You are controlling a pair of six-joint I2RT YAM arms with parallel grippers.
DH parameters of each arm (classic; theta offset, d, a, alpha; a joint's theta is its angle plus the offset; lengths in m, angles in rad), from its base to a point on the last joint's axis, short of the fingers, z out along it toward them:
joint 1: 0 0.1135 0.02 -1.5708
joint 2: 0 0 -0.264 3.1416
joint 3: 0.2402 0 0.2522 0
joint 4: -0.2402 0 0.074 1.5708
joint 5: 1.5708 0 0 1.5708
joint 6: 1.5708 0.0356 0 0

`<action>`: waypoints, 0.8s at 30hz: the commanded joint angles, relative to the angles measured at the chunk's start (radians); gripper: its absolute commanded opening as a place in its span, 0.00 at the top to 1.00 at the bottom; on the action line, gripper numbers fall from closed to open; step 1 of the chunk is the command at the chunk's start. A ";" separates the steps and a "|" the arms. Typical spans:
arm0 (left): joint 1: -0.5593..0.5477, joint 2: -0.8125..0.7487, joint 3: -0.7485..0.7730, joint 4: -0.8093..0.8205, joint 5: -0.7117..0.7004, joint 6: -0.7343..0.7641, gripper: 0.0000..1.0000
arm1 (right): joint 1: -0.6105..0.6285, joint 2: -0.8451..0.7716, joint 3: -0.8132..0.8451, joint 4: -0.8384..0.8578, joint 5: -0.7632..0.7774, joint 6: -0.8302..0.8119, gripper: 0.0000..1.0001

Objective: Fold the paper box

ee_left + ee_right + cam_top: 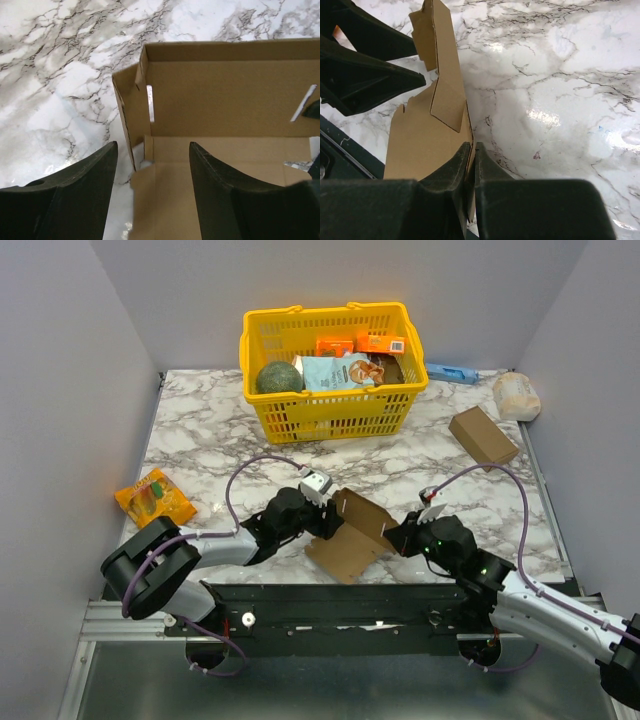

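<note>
The paper box (pixel 352 530) is sitting half-folded on the marble table (pixel 200 430), between the arms. The right gripper (pixel 471 150) is pinching its edge tight. The left gripper (pixel 152 150) is hanging wide open, straddling its near panel.

A yellow basket (pixel 330 418) stands at the far middle of the marble table (pixel 215 425). It holds a dark green round fruit (pixel 278 378), a pale blue packet (pixel 335 372) and two orange boxes (pixel 334 344) (pixel 380 342). A blue item (pixel 452 372) lies just behind the basket's right corner. Farther right are a white bag (pixel 516 395) and, nearer, a brown carton (pixel 483 436). An orange snack packet (pixel 155 497) lies flat at the left.
</note>
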 commanded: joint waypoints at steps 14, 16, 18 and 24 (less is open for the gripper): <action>0.126 -0.044 0.000 0.035 0.154 0.040 0.21 | 0.007 -0.052 -0.019 -0.014 -0.018 -0.037 0.84; 0.126 -0.009 0.019 0.043 0.183 0.045 0.22 | 0.007 -0.052 -0.018 -0.014 -0.020 -0.040 0.84; 0.127 0.031 0.034 0.053 0.203 0.051 0.27 | 0.006 -0.049 -0.016 -0.014 -0.026 -0.045 0.84; 0.129 0.114 0.072 0.078 0.218 0.065 0.81 | 0.006 -0.041 -0.007 -0.028 -0.020 -0.045 0.80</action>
